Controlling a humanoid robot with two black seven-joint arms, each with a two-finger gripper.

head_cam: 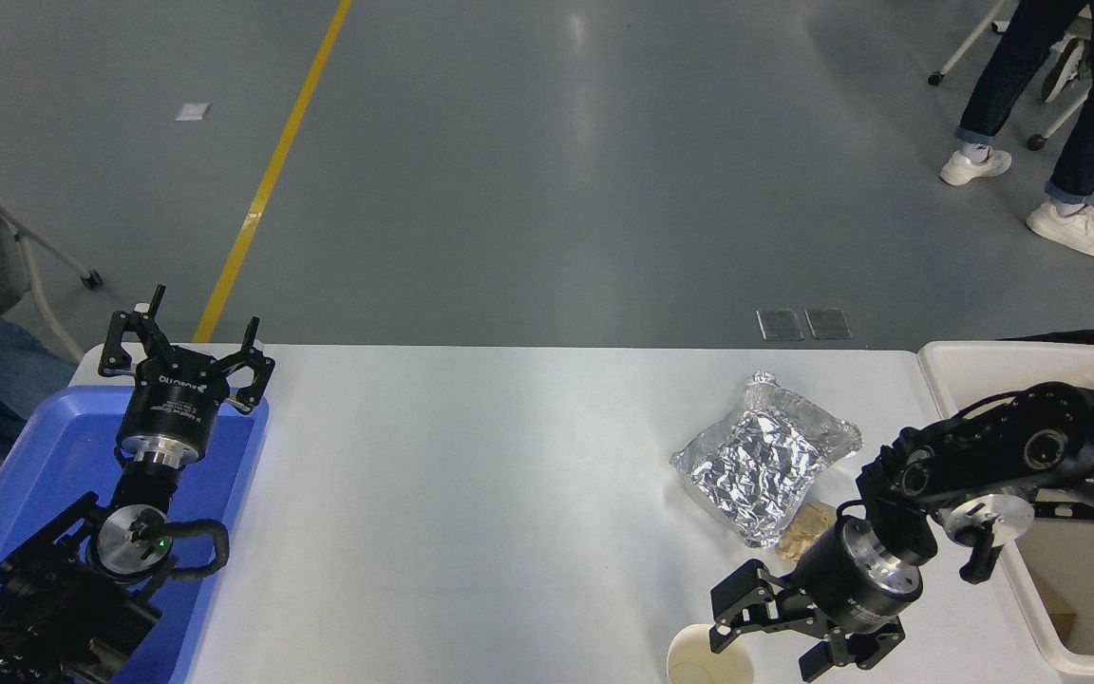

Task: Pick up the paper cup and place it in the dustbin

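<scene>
The paper cup (697, 665) stands at the table's front edge, cut off by the picture's bottom, with its pale inside showing. My right gripper (767, 649) is open and points down and left. Its left finger reaches the cup's right side, and I cannot tell if it touches. The cup is not between the fingers. The dustbin (984, 357), a large cream-white tub, stands at the table's right end behind my right arm. My left gripper (188, 344) is open and parked over the blue tray at the lower left.
A crinkled silver foil packet (763, 465) lies just beyond my right gripper, with a crumpled tan paper ball (805, 532) against its near edge. The blue tray (53, 446) sits at the table's left end. A person's legs (1069, 114) stand far off at top right.
</scene>
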